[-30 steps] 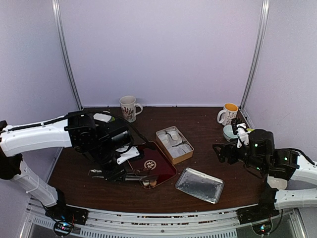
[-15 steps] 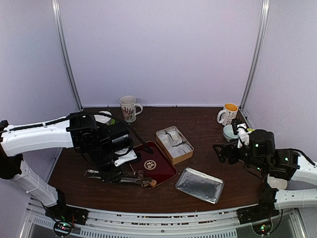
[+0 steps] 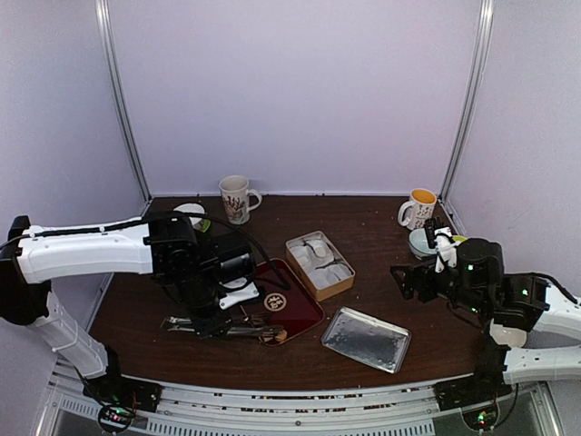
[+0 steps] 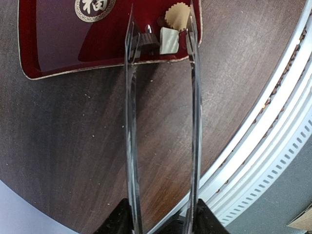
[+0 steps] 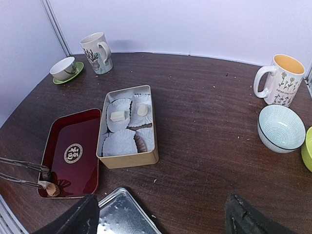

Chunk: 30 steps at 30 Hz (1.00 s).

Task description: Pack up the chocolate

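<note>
Left jaws clamp tongs (image 4: 129, 146) whose tips straddle a cream chocolate (image 4: 169, 40) lying lengthwise along them; right jaws gape empty

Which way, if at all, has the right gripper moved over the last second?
No. The right gripper is where it was in both earlier views, between the pale bowl and the silver tray.

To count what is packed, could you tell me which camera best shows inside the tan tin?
The right wrist view: the tan tin sits open, chocolate pieces plain in its paper liners. The top external view shows it small; the left wrist view leaves it out.
</note>
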Available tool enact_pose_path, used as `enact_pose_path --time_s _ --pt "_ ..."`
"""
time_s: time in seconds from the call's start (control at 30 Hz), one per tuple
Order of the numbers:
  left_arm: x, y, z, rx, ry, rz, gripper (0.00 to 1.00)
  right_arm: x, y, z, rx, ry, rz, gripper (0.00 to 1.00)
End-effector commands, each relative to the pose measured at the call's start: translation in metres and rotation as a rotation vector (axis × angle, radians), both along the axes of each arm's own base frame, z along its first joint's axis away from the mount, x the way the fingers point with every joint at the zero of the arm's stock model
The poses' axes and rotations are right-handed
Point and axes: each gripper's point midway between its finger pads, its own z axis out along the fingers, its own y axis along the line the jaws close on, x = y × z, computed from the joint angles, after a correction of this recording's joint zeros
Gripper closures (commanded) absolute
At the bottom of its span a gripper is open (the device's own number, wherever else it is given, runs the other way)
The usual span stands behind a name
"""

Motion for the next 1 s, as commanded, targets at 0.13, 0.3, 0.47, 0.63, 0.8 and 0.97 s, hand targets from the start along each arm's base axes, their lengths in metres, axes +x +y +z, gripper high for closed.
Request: enact_pose_path --time_s 0.13,0.3,0.47,0.63,0.8,0.97 --pt "-0.001 -0.009 0.009 -0.038 -0.002 -0.027 0.57 0.001 -0.005 -0.001 0.006 -0.002 -0.023 0.10" --pt "-0.007 -0.003 0.011 -0.039 0.021 -0.024 0.58 0.001 -0.004 -0.002 0.007 0.000 -0.021 0.11" --pt "-0.007 0.003 0.008 -0.013 0.016 -0.018 0.62 0.001 -0.003 -0.002 0.009 0.001 -0.018 0.10" --pt "-0.006 0.003 0.004 0.001 0.012 -0.020 0.63 0.001 -0.003 -0.002 0.010 0.001 -0.018 0.10" --pt "-0.004 0.004 0.002 0.015 0.006 -0.023 0.63 0.001 -0.003 -0.003 0.010 0.005 -0.018 0.10" --pt "-0.007 0.001 -0.002 0.015 0.030 -0.036 0.62 0.001 -0.003 -0.002 0.013 0.004 -0.019 0.10"
